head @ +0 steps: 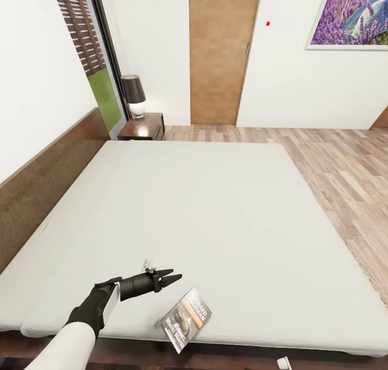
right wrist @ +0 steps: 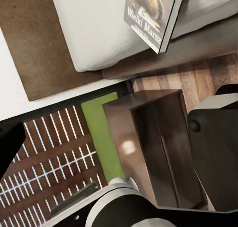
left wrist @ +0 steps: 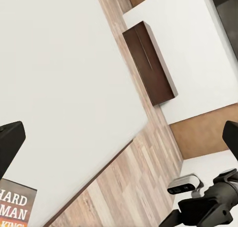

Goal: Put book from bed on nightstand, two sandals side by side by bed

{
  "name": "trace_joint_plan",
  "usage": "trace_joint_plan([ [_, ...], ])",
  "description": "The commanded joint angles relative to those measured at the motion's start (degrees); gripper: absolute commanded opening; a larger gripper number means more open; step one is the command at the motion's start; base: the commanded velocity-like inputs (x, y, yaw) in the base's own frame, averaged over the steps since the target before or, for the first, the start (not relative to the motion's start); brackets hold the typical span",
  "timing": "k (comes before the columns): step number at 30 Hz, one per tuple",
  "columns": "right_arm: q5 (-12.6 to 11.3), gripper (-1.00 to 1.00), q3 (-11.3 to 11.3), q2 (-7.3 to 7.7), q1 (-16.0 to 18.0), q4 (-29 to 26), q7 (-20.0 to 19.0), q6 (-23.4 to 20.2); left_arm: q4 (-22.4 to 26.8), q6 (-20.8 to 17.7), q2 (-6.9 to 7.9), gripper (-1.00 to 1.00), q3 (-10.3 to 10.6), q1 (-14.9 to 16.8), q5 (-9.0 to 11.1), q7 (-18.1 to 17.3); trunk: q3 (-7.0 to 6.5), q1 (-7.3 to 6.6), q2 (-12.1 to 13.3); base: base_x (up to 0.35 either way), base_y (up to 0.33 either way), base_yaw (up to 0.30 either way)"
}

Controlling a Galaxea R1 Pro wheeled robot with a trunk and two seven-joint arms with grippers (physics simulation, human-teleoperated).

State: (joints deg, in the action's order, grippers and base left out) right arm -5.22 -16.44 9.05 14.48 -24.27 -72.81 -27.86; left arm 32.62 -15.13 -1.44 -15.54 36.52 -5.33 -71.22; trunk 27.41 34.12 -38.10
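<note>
Left gripper (head: 173, 276), jaws parted and empty, hovers over the bed (head: 215, 208); the book (head: 187, 319) just beyond overhangs the mattress edge, so a nudge could tip it off.

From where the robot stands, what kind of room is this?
A bedroom, most likely. A large bed with a wooden headboard takes up most of the view, and a nightstand carrying a table lamp stands beside it near a wooden door.
</note>
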Motion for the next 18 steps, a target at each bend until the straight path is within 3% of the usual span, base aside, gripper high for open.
trace_joint_plan([
  [1, -0.2, 1.00, -0.1, 0.00, 0.0, 0.0, -0.1, -0.5, 0.1, -0.6, -0.09, 1.00, -0.5, 0.0, -0.6, -0.4, 0.06, 0.01, -0.1, 0.000, 0.000, 0.000],
  [10, -0.1, 1.00, 0.0, 0.00, 0.0, 0.1, 0.0, -0.5, 0.1, -0.6, -0.09, 1.00, -0.5, 0.0, -0.6, -0.4, 0.06, 0.01, -0.1, 0.000, 0.000, 0.000],
  [18, -0.1, 1.00, 0.0, 0.00, 0.0, 0.1, -0.1, -0.5, 0.0, -0.6, -0.07, 1.00, -0.5, 0.0, -0.6, -0.4, 0.96, 1.11, -2.1, 0.000, 0.000, 0.000],
])
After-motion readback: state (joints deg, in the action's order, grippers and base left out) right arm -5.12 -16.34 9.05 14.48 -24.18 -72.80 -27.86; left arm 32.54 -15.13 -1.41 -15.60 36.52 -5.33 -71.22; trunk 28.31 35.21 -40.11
